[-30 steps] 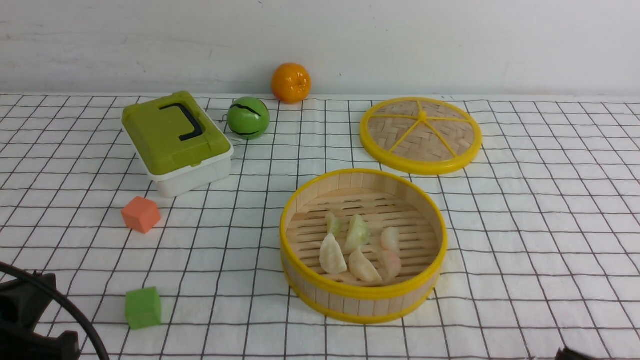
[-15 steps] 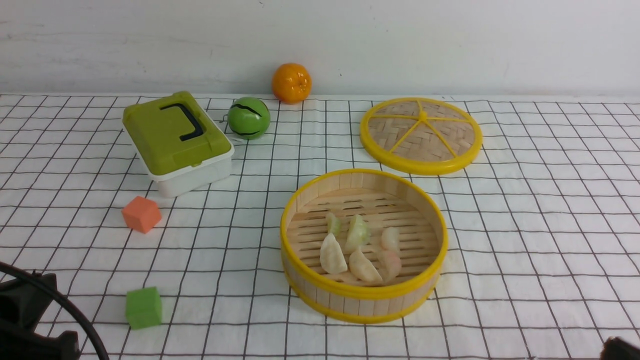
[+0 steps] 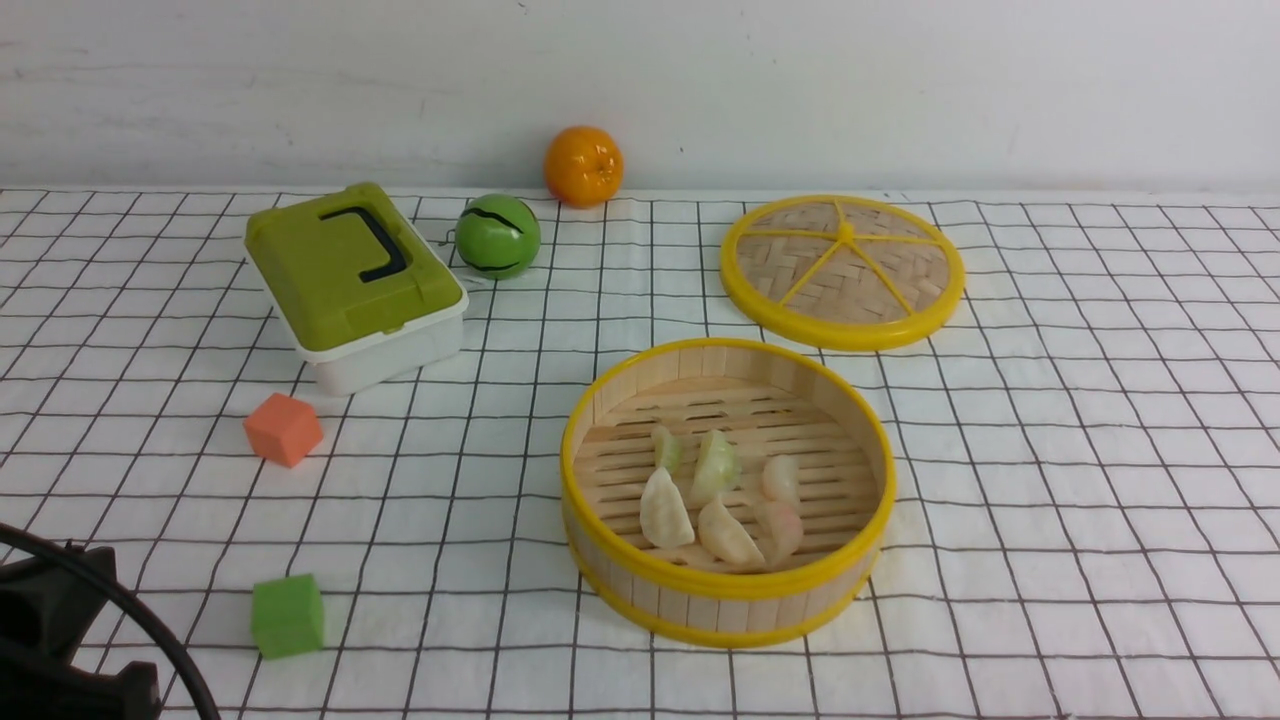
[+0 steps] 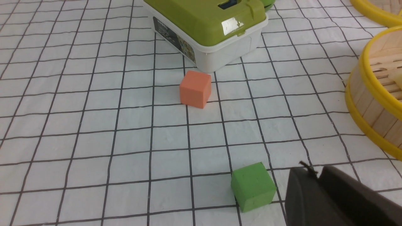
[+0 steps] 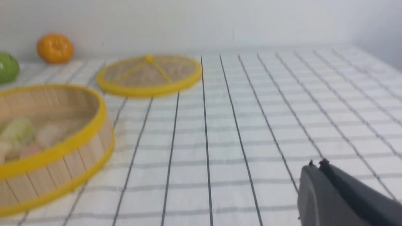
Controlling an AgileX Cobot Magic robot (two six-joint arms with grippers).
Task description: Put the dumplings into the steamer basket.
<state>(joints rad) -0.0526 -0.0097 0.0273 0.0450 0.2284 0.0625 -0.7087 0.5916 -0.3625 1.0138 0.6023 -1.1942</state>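
The steamer basket (image 3: pixel 720 612) stands on the checked cloth at centre front. Several translucent dumplings (image 3: pixel 665 508) lie together on its slatted floor. No dumpling shows outside the basket. My left gripper (image 4: pixel 314 171) is shut and empty, high over the cloth beside the green cube (image 4: pixel 253 186), with the basket's wall (image 4: pixel 373 105) off to one side. In the front view only part of the left arm (image 3: pixel 50 630) shows at the bottom left. My right gripper (image 5: pixel 317 164) is shut and empty over bare cloth, apart from the basket (image 5: pixel 62 172) and its blurred dumplings (image 5: pixel 19 131).
The flat woven lid (image 3: pixel 842 270) lies behind the basket to the right. A green-lidded box (image 3: pixel 352 280), a green ball (image 3: pixel 497 236) and an orange (image 3: pixel 583 165) stand at the back left. An orange cube (image 3: pixel 283 428) and the green cube (image 3: pixel 287 615) lie at front left.
The dark tip of my right arm at the front view's bottom right edge moved right and has left that view. The basket, dumplings and left arm have not moved.
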